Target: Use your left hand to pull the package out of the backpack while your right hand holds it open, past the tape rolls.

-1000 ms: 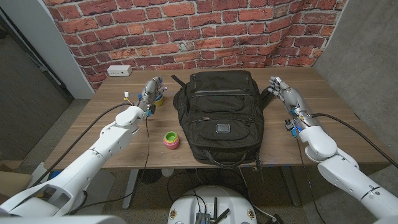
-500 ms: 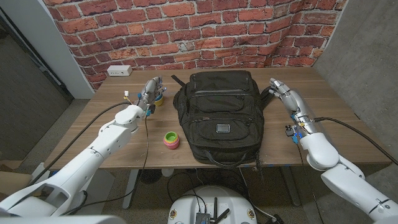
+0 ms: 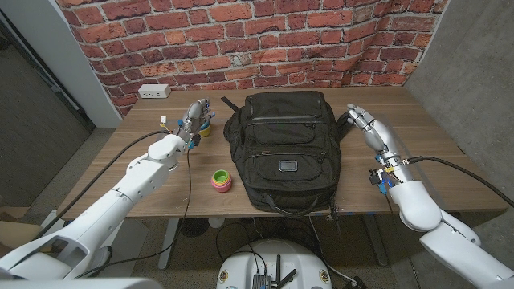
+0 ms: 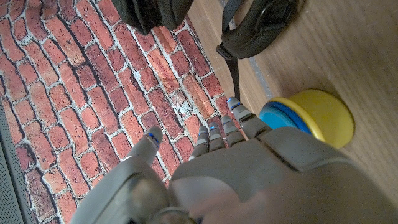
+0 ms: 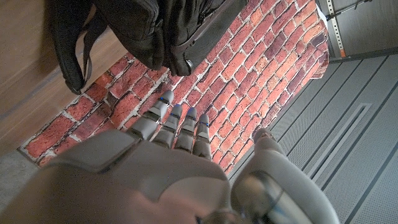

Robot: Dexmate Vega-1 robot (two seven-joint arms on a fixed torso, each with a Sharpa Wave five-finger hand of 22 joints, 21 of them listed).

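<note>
head view: backpack zipped, both hands empty beside it

head view shows the black backpack (image 3: pixel 282 149) lying closed in the middle of the wooden table (image 3: pixel 434 172); no package can be seen. the left hand (image 3: pixel 193 117) is to its left, released, fingers straight and holding nothing, just beside a yellow-and-blue tape roll (image 3: pixel 206 128). a pink, yellow and green tape roll (image 3: pixel 221 181) lies nearer, close to the backpack's left side. the right hand (image 3: pixel 363 121) is by the backpack's far right corner, fingers apart, grasping nothing.
</note>
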